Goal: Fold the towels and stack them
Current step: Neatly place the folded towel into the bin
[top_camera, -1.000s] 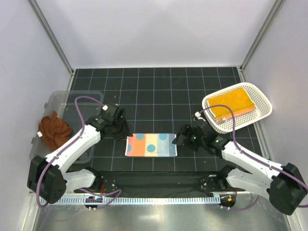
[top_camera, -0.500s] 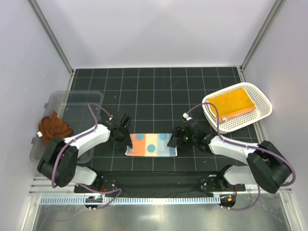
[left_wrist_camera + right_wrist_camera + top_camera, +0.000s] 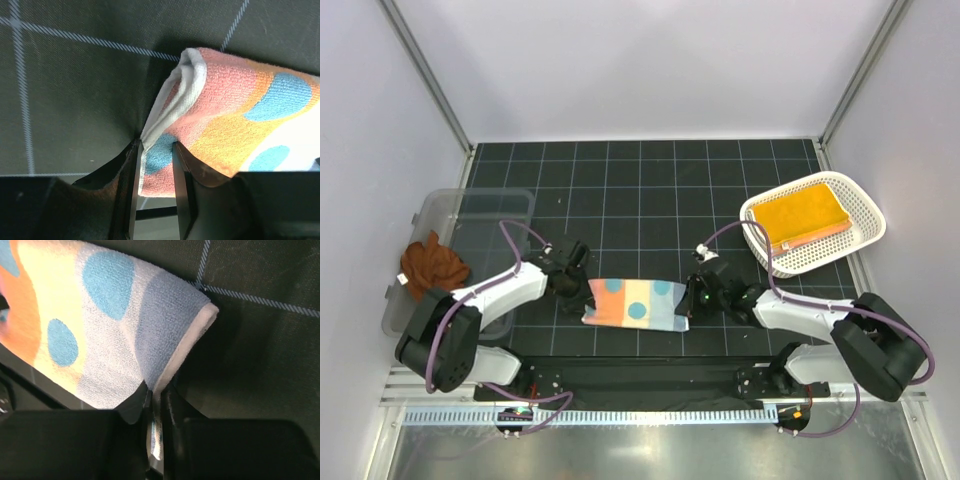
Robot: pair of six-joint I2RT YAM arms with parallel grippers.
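Observation:
A striped towel with blue dots lies on the black gridded mat between the two arms. My left gripper is at its left end. In the left wrist view the folded corner of the towel sits between the fingers of the left gripper, which are still part open. My right gripper is at the right end. The right wrist view shows the right gripper pinched tight on the pale edge of the towel.
A white perforated basket at the right holds a folded yellow-orange towel. A clear plastic bin at the left holds a crumpled rust-brown towel. White walls enclose the mat.
Both grippers have moved in onto the towel's ends. The right gripper has shut on the right edge. The towel's ends have not been lifted and it looks about as long as before.

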